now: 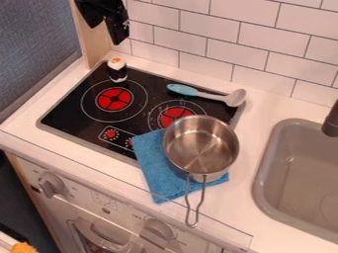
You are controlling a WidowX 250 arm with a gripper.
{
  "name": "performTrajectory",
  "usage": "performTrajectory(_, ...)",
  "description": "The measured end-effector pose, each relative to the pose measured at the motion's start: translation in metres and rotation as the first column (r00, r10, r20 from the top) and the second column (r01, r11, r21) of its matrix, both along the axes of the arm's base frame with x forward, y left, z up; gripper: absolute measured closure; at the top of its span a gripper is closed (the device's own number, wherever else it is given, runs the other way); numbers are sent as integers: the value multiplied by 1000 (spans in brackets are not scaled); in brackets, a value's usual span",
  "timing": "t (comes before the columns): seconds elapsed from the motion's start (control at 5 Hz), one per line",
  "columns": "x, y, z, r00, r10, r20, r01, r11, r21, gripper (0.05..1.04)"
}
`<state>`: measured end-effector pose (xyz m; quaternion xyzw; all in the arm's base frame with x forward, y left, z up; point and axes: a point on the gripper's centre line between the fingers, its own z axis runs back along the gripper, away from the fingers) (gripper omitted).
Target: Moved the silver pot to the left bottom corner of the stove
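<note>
Pot (200,144) sits on the blue cloth (155,170), folks!
My claw (105,35) hangs at upper left, fingers apart; the pot's handle (191,224) points toward the counter's (260,109) front edge.

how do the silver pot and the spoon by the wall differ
The silver pot is bare shiny metal, while the spoon has a light-blue handle and a grey head. The pot is wide and deep; the spoon is slim and much smaller. The pot's handle points toward the counter's front edge, the spoon's toward the left. Both have a long handle.
</note>
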<state>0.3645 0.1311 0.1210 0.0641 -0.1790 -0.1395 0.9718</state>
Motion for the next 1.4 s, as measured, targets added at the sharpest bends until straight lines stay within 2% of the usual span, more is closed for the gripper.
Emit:
performTrajectory(0.2, -1, -2, -12, 1000, 7, -29, -7, 1000, -19, 83)
performTrajectory(0.4, -1, -32, -24, 998, -11, -58, 7, 998, -64, 83)
performTrajectory(0.6, 2, -55, -26, 998, -22, -59, 17, 996, -85, 83)
performTrajectory(0.8, 0, -81, -19, 999, -9, -32, 6, 995, -104, 83)
performTrajectory(1.0, -13, -118, -32, 998, -42, -36, 37, 990, -133, 83)
performTrajectory(1.2, -26, -145, -56, 996, -83, -22, 79, 984, -161, 83)
performTrajectory(1.4, -47, -157, -69, 996, -84, -11, 81, 979, -189, 83)
